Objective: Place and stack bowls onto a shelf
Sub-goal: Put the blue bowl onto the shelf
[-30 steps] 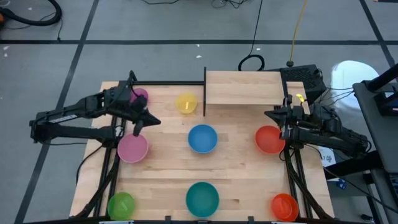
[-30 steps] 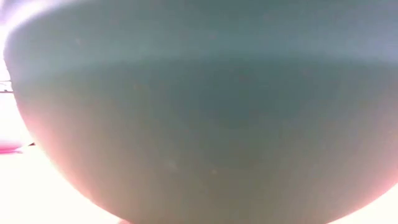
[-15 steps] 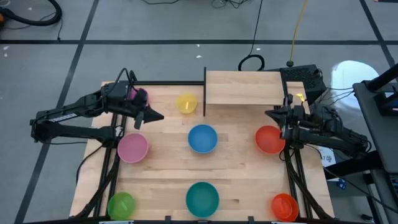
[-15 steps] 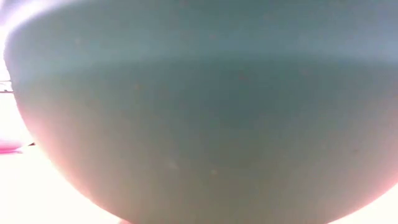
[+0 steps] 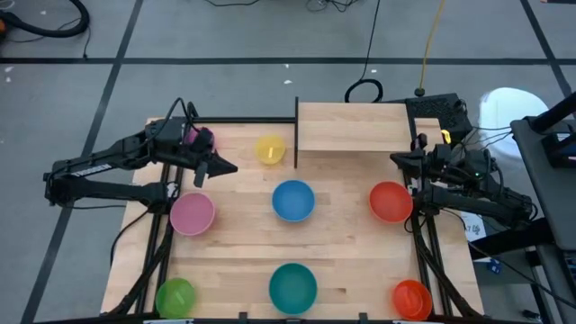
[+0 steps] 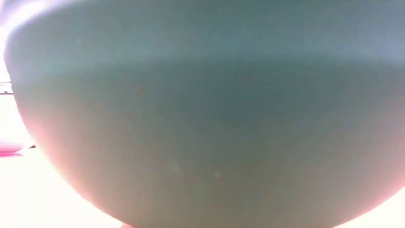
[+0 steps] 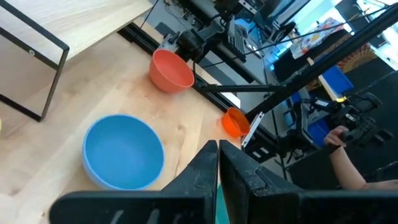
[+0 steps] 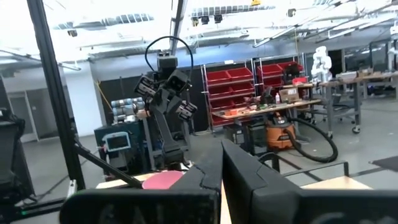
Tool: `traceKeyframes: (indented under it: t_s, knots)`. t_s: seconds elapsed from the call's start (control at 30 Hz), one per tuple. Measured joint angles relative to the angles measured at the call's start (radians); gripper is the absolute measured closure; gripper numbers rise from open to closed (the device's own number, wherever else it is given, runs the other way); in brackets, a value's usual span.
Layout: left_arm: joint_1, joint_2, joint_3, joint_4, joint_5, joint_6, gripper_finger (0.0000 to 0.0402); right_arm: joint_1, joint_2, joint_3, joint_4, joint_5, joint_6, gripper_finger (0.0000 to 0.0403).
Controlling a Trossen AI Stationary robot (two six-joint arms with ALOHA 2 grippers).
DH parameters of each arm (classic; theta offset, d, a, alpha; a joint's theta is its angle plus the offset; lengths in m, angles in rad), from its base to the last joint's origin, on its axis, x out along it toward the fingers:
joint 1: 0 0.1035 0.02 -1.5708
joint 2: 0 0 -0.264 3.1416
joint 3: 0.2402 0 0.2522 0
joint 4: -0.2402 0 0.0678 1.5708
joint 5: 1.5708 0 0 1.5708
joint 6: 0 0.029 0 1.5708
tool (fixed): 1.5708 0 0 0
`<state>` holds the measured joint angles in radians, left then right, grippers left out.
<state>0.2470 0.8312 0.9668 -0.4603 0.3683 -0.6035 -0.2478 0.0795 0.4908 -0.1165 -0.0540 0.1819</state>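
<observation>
Bottom edge of the high view: green bowl (image 5: 175, 296) at lower left, teal bowl (image 5: 293, 288) at lower centre, orange bowl (image 5: 411, 299) at lower right; the teal one fills the low view. Middle row: pink bowl (image 5: 192, 214) left, blue bowl (image 5: 293, 200) centre, red bowl (image 5: 390, 202) right. Upper row: purple bowl (image 5: 202, 139) and yellow bowl (image 5: 270, 149). Shelf (image 5: 351, 127) at upper centre, bare; none placed yet. Left gripper (image 5: 202, 176) hangs above and between pink and purple, fingers together, holding nothing. Right gripper (image 5: 417, 180) hangs high near the red bowl, fingers pressed together, empty. Judgement: left should spread its fingers first, drop onto one wall of the pink rim, pinch, lift level, and place it as the base.
</observation>
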Motion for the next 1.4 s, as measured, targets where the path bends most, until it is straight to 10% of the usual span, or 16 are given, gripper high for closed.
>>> traceKeyframes:
  t_s: [0.3,0.8,1.4]
  knots:
    - [-0.010,0.016,-0.001,0.003,0.000,0.078,0.0394,0.000,0.000,0.000,0.000,0.000,0.016,0.0403]
    - [-0.028,0.138,-0.001,0.033,0.000,0.002,0.0305,0.000,0.000,0.000,0.017,0.000,0.016,0.0403]
    - [-0.141,0.447,-0.001,0.108,-0.094,0.764,0.0293,0.000,0.000,0.000,0.098,0.001,-0.012,0.0403]
